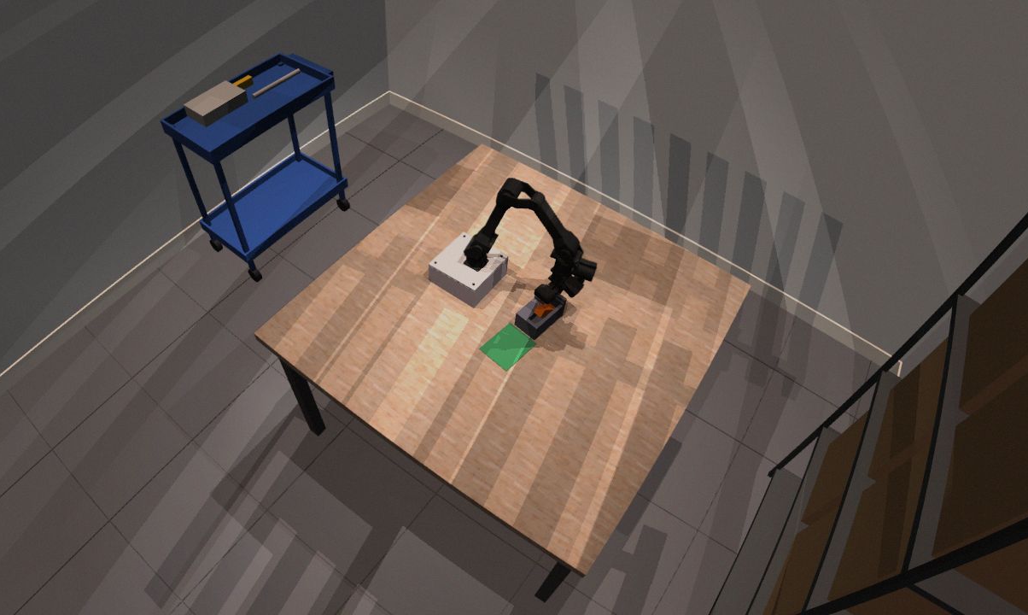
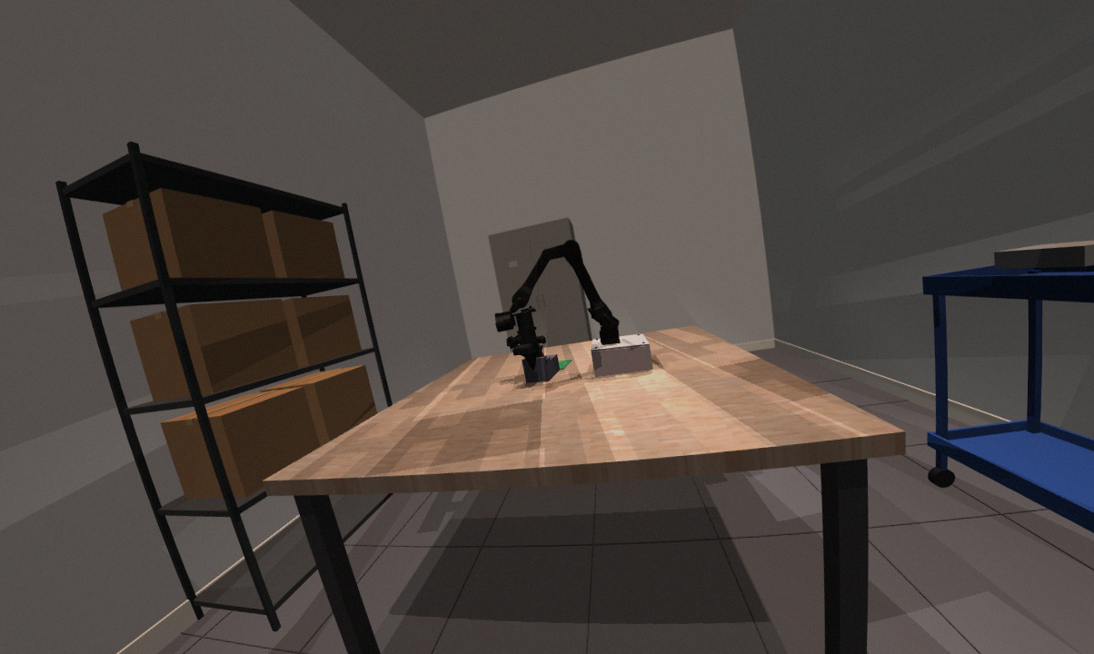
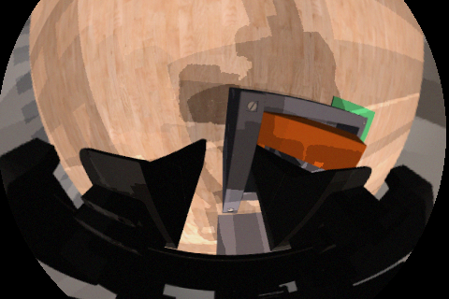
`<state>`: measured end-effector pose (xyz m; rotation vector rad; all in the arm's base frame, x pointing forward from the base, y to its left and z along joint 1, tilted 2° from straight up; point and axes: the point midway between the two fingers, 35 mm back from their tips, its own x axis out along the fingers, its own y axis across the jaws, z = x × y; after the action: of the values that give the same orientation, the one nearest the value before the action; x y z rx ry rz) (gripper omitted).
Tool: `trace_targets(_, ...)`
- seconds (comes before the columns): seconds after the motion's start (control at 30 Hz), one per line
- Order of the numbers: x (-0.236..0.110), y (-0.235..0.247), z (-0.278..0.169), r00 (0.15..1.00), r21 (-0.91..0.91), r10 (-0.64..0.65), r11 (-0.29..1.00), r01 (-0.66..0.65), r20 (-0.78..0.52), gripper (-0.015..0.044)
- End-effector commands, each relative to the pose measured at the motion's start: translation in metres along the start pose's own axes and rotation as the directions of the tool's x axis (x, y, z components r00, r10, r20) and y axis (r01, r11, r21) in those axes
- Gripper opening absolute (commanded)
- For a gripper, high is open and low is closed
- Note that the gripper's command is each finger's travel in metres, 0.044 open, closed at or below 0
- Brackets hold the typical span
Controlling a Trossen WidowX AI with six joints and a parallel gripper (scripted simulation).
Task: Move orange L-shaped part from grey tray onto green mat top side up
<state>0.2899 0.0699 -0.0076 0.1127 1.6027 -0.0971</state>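
Note:
The orange L-shaped part (image 1: 543,309) (image 3: 309,135) is tilted in the pocket of the grey tray (image 1: 523,321) (image 2: 539,370) (image 3: 243,126). Its end toward the green mat (image 1: 507,348) (image 2: 564,364) (image 3: 353,106) stands raised, with its side face showing in the wrist view. My gripper (image 1: 546,295) (image 2: 530,358) (image 3: 227,146) is partly open, with nothing between its fingers. It is low at the tray's far end. The right finger in the wrist view reaches down over the part's L-shaped end and hides it; the left finger is outside the tray's end wall. Contact at the fingertip is hidden.
The light grey base box (image 1: 450,258) (image 2: 621,358) carries the arm close to the tray, on the wooden table (image 1: 395,382) (image 2: 616,439). A blue cart (image 1: 273,206) (image 2: 1022,471) and a black shelf rack (image 2: 250,284) with cardboard boxes stand off the table.

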Motion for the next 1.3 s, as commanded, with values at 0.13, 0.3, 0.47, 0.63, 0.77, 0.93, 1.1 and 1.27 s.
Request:
trace_targets(0.13,-0.087,-0.010,0.003,1.000,0.002,0.004,1.000,-0.004,0.025,0.0180)
trace_targets(0.3,-0.090,-0.010,0.002,1.000,0.002,0.004,1.000,-0.004,0.025,0.0180)
trace_targets(0.47,-0.091,-0.008,0.005,0.999,0.006,0.015,1.000,-0.016,0.045,0.0180)
trace_targets(0.63,-0.091,-0.008,0.005,0.999,0.006,0.015,1.000,-0.016,0.045,0.0180)
trace_targets(0.77,-0.091,-0.008,0.005,0.999,0.006,0.015,1.000,-0.016,0.045,0.0180)
trace_targets(0.93,-0.091,-0.008,0.005,0.999,0.006,0.015,1.000,-0.016,0.045,0.0180)
trace_targets(1.1,-0.091,-0.008,0.005,0.999,0.006,0.015,1.000,-0.016,0.045,0.0180)
trace_targets(1.27,-0.091,-0.018,0.007,0.999,-0.188,0.012,0.982,-0.004,0.043,0.0280)
